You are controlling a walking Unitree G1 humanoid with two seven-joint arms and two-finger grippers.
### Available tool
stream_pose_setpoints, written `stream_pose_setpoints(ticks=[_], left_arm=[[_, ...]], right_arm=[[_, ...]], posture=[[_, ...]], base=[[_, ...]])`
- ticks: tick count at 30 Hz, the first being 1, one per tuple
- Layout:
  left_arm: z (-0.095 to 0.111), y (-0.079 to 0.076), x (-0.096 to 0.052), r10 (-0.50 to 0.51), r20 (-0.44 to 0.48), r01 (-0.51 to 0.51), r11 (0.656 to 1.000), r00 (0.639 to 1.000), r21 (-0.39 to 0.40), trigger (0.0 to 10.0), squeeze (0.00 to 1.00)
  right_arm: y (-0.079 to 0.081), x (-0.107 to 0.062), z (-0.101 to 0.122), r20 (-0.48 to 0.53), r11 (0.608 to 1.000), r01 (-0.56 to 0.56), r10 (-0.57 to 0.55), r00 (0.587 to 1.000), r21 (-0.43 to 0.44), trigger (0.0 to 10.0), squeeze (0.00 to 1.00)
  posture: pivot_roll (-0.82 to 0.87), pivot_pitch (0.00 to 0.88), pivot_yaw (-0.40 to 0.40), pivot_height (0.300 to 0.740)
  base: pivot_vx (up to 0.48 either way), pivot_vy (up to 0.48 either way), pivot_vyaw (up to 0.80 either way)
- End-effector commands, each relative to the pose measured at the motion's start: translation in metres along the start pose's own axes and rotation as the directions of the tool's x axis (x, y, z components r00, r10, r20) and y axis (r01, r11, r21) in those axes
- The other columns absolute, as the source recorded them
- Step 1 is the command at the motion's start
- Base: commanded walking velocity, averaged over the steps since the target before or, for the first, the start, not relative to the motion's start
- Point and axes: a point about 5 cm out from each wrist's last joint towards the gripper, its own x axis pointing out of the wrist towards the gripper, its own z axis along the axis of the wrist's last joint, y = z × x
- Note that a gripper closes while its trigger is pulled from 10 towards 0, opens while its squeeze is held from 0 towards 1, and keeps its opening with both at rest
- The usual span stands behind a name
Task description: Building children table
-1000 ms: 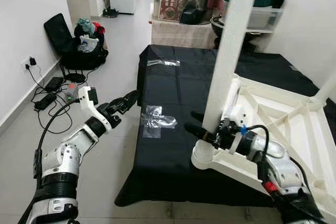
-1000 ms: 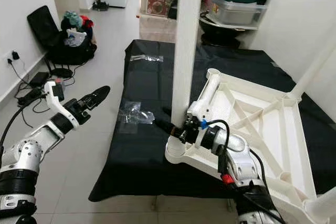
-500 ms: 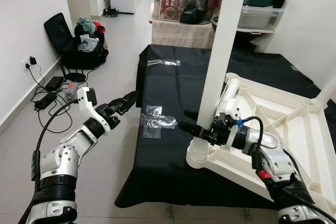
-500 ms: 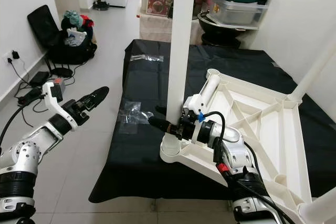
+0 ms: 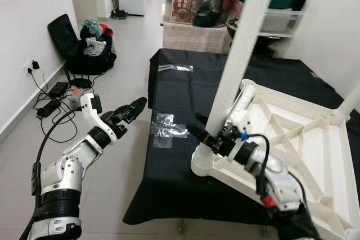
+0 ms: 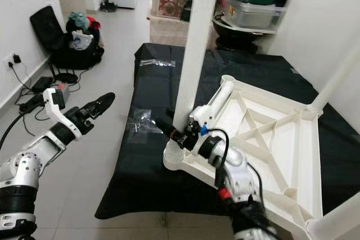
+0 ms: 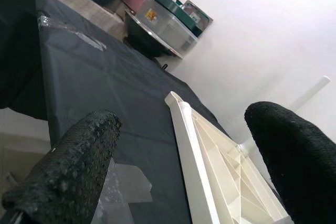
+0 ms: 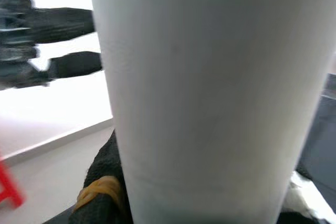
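Observation:
The white children's table top (image 5: pixel 284 98) lies upside down on a black cloth (image 5: pixel 185 91). A white table leg (image 5: pixel 239 54) stands tilted in its near-left corner socket (image 5: pixel 201 167). My right gripper (image 5: pixel 201 133) is shut on the lower part of this leg, black fingertips poking out past it. In the right wrist view the leg (image 8: pixel 210 93) is very close. My left gripper (image 5: pixel 134 107) hovers open over the floor, left of the cloth's edge; its fingers (image 7: pixel 68 171) hold nothing. Other legs stand at the far right (image 5: pixel 351 96) and near right (image 6: pixel 337 223).
Clear tape strips lie on the cloth near the left edge (image 5: pixel 166 129) and farther back (image 5: pixel 175 67). A black chair with clothes (image 5: pixel 84 43) and cables (image 5: pixel 56 94) sit on the floor at left. Storage boxes and pots (image 5: pixel 270 15) stand behind.
The right gripper has drawn the leg's base and the table's near corner leftward. The leg leans more. The left gripper has barely moved.

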Motion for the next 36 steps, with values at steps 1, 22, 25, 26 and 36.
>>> stream_pose_setpoints(ticks=[1, 22, 25, 26, 36], left_arm=[[-0.006, 0.002, -0.001, 0.012, -0.019, -0.012, 1.0, 1.0, -0.014, 10.0, 0.0], [-0.009, 0.005, 0.0, 0.029, -0.017, -0.029, 0.999, 0.999, -0.014, 10.0, 0.0], [-0.009, 0.006, 0.0, 0.029, -0.017, -0.03, 0.999, 0.999, -0.013, 10.0, 0.0], [-0.009, 0.006, 0.0, 0.03, -0.017, -0.03, 0.999, 0.999, -0.013, 10.0, 0.0], [-0.009, 0.005, 0.004, 0.032, -0.02, -0.032, 0.999, 0.999, -0.001, 10.0, 0.0]], right_arm=[[-0.003, -0.008, -0.022, -0.117, 0.995, 0.098, -0.094, 0.989, 0.032, 10.0, 0.0], [-0.04, -0.059, -0.066, -0.468, 0.345, 0.938, -0.833, 0.297, -0.019, 10.0, 0.0], [-0.042, -0.061, -0.063, -0.448, 0.31, 0.95, -0.853, 0.268, -0.024, 10.0, 0.0], [-0.044, -0.061, -0.059, -0.423, 0.305, 0.952, -0.868, 0.26, -0.039, 10.0, 0.0], [-0.044, -0.075, -0.041, -0.243, 0.184, 0.97, -0.96, 0.143, -0.159, 10.0, 0.0]], posture=[[0.07, 0.0, -0.093, 0.74], [0.07, 0.0, -0.105, 0.74], [0.07, 0.0, -0.104, 0.74], [0.07, 0.0, -0.103, 0.74], [0.06, 0.0, -0.089, 0.74]], base=[[0.0, 0.0, 0.0], [0.0, 0.0, 0.0], [0.0, 0.0, 0.0], [0.0, 0.0, 0.0], [0.0, 0.0, 0.0]])
